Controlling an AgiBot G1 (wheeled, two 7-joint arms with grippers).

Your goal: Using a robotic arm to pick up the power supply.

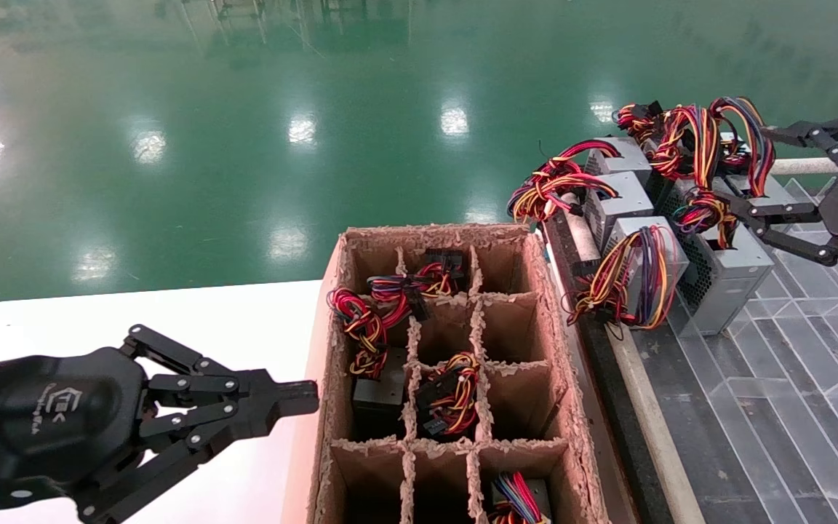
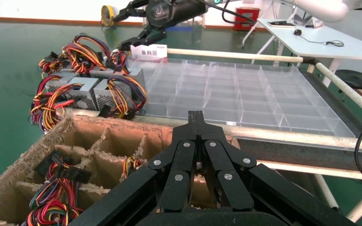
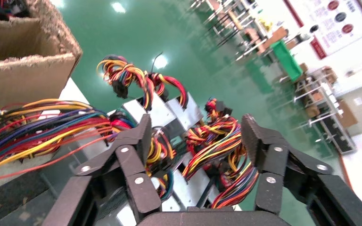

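r gripper [image 1: 753, 171] fingers [image 1: 775, 212] spread astride power supply [image 1: 728, 273] wires

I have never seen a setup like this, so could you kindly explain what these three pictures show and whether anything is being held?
This is a two-armed robot. The wide picture comes from its head; the other two from cameras on its wrists. The left gripper, fingers shut and empty, sits beside a divided cardboard box holding wired units. The right gripper, fingers open, reaches over a row of grey power supplies with coloured wires on a clear tray. It is not yet around the power supply nearest it, and nothing is held yet.
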